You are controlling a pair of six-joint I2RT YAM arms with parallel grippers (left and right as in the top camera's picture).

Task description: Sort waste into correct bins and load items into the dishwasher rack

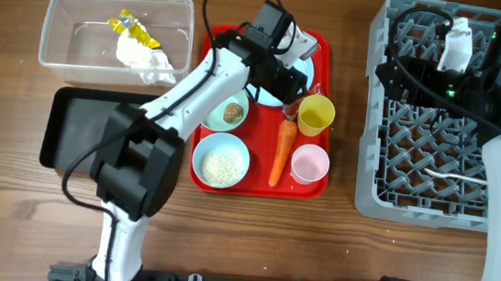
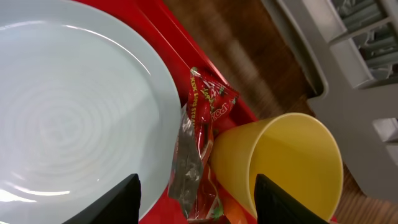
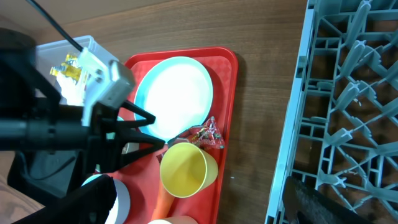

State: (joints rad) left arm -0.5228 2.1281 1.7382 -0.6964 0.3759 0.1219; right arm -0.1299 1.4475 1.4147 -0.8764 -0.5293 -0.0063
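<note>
Left gripper (image 2: 196, 186) is down over the flat red serving tray (image 2: 177, 43), jaws spread wide and holding nothing. In the left wrist view the red wrapper (image 2: 205, 118) lies right between the two fingers, wedged in the gap between the light-blue plate (image 2: 68, 106) and the yellow cup (image 2: 292, 162), which looks tipped away from it. Can't tell if the fingers are actually touching the wrapper.

Rest of the red tray from overhead: carrot (image 1: 280, 153) lying just below the yellow cup, pink cup (image 1: 309, 163) beside it, one bowl with rice (image 1: 221, 163) at the near edge and another bowl with a brown lump (image 1: 232, 111) just behind it.

The clear tub (image 1: 57, 39) at the back left has the white tissue (image 1: 143, 56) and a yellow wrapper (image 1: 130, 27) in it. Black tray (image 1: 76, 133) sits in front of the tub, partly under the left arm.

Right gripper (image 1: 453, 49) hangs over the back of the grey dishwasher rack (image 1: 414, 165); it's mostly open
</note>
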